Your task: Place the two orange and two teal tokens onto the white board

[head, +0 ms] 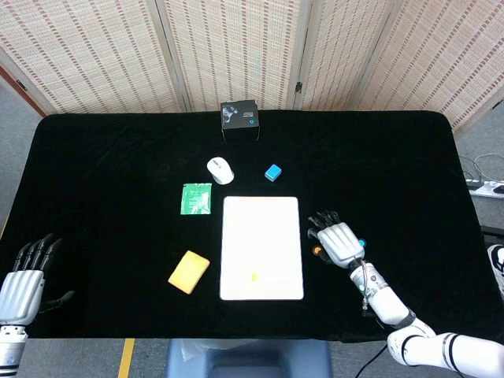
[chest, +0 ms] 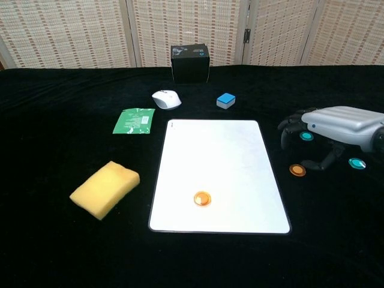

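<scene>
Orange and round, one token is seen flat on the white board. Another orange token and two teal tokens are found under the right hand, held spread and empty above them. The left hand is spread at the desk edge.

No text or label can be read.

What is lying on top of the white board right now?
One orange token lies on the white board, near its front edge. Nothing else rests on it. The remaining orange token and both teal tokens lie off it, under the right robot hand.
</scene>
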Available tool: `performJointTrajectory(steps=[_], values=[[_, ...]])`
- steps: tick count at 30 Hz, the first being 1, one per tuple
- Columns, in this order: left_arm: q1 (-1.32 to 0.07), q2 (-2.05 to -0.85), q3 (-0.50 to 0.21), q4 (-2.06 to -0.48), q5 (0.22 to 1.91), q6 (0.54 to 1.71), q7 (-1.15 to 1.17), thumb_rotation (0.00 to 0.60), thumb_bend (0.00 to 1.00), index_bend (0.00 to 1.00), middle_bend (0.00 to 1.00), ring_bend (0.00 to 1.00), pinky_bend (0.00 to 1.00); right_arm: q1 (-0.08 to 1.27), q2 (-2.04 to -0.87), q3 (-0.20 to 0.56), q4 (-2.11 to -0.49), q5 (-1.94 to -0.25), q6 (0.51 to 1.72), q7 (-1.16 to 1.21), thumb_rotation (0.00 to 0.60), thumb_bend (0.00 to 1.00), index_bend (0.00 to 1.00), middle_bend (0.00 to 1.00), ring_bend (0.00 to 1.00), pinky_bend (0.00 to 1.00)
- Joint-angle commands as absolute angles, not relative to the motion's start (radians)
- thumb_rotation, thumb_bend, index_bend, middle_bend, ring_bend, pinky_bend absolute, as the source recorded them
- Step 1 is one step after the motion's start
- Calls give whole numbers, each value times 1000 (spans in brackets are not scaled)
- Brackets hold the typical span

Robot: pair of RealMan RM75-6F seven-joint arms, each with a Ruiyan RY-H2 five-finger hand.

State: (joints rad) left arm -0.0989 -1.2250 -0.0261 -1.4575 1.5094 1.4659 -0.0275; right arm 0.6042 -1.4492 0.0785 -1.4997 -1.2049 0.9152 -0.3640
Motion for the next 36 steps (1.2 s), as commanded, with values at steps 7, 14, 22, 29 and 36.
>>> performJointTrajectory(steps=[7, 14, 22, 29, 36], values=[[-100, -1220, -24, -1461, 1505, 1458, -32, 600, 176, 14, 0, 0, 0, 594, -1500, 55, -1413, -1233, 910, -302, 600, 456, 370, 156, 13, 0], [-103, -1217, -23, -1466, 1511, 1458, -35, 600, 175, 14, 0, 0, 0, 593, -1517, 50, -1395, -1250, 915, -292, 600, 455, 376, 159, 9, 0], [-105, -1220, -21, -1458, 1508, 1449, -45, 600, 175, 13, 0, 0, 0, 589, -1527, 45, -1376, -1245, 910, -292, 600, 456, 401, 164, 12, 0], [-107, -1223, -20, -1453, 1508, 1445, -51, 600, 175, 13, 0, 0, 0, 588, -1533, 47, -1369, -1241, 911, -295, 600, 455, 447, 184, 20, 0], [-107, -1225, -17, -1448, 1510, 1444, -61, 600, 175, 11, 0, 0, 0, 582, -1542, 55, -1360, -1238, 928, -301, 600, 455, 569, 244, 46, 0]])
